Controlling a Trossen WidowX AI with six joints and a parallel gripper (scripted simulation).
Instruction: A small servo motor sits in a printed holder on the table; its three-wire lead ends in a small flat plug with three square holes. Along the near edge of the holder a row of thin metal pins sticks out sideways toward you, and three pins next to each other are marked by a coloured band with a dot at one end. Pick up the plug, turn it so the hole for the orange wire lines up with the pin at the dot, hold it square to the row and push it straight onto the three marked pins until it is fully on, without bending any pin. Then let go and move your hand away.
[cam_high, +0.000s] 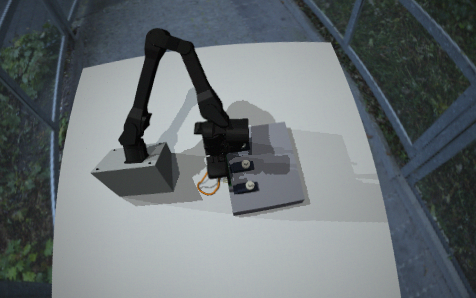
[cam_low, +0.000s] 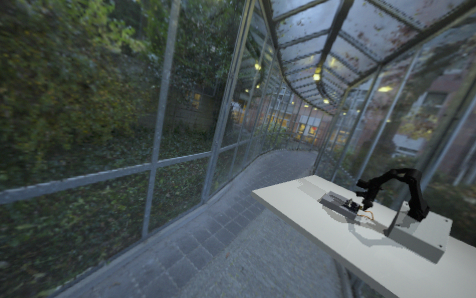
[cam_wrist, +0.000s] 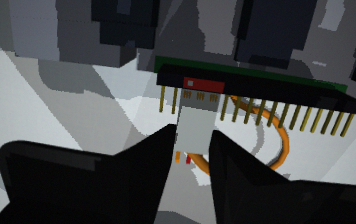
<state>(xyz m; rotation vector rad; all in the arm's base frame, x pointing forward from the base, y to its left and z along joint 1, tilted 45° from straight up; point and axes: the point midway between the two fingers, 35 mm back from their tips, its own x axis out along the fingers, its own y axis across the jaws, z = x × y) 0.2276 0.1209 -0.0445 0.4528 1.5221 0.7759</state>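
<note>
My gripper (cam_high: 218, 175) (cam_wrist: 192, 134) is shut on the small grey plug (cam_wrist: 197, 119), just at the near edge of the holder (cam_high: 277, 192). In the wrist view the plug points at the row of metal pins (cam_wrist: 247, 115). Its front end lies over the three pins below the red band (cam_wrist: 210, 85), whose pale dot (cam_wrist: 190, 83) is at the left end. Short brownish pin parts show at that end; how deep they sit is unclear. The orange wire (cam_wrist: 177, 157) leaves the plug's rear on the left, the dot's side, beside a red one (cam_wrist: 188, 159). Neighbouring pins look straight.
Dark servos (cam_high: 241, 166) (cam_high: 246, 187) (cam_wrist: 276, 32) sit in the holder. The orange lead (cam_high: 199, 188) (cam_wrist: 286, 142) loops right of the plug in the wrist view, passing under the pin row. The arm's grey base box (cam_high: 145, 180) (cam_low: 420, 243) stands on the white table (cam_high: 175, 250).
</note>
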